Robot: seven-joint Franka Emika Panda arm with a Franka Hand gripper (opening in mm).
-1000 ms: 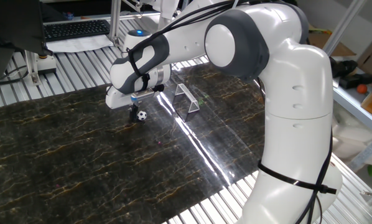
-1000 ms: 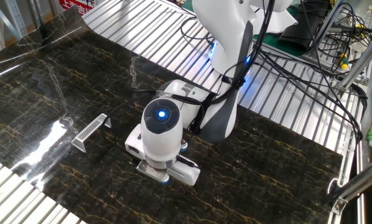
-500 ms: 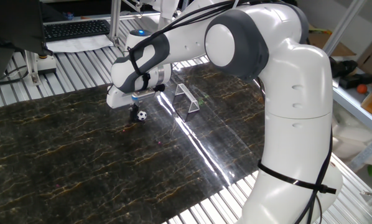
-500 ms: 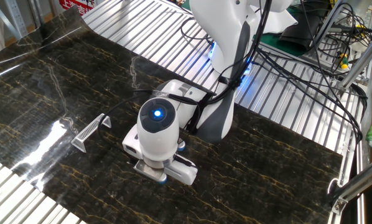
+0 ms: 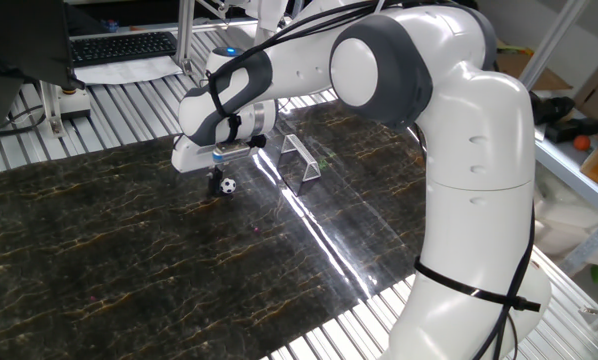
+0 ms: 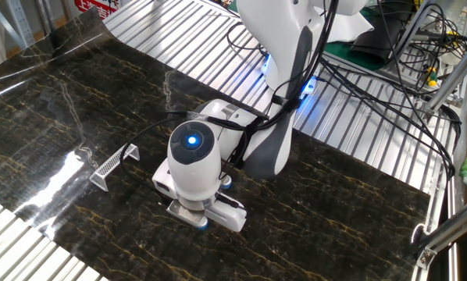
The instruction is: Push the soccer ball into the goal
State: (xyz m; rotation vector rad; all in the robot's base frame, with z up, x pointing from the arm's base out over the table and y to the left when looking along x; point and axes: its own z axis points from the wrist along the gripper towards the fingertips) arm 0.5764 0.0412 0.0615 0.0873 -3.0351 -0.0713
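Observation:
The soccer ball (image 5: 227, 185) is a tiny white ball with black patches on the dark marble mat. The silver-grey goal (image 5: 301, 158) stands to its right, a few ball-widths away. It also shows in the other fixed view (image 6: 113, 163) at the left of the arm. My gripper (image 5: 217, 177) hangs straight down with its dark fingertips just left of the ball, close to the mat. The fingers are shut. In the other fixed view the gripper head (image 6: 202, 211) hides the ball.
The dark marble mat (image 5: 129, 260) lies on a ribbed metal table (image 5: 109, 105). A keyboard (image 5: 124, 45) sits at the back. Cables (image 6: 374, 86) run behind the arm's base. Boxes and shelves (image 5: 579, 130) stand at the right.
The gripper head has shifted slightly toward the goal side. The ball stays at about the same spot.

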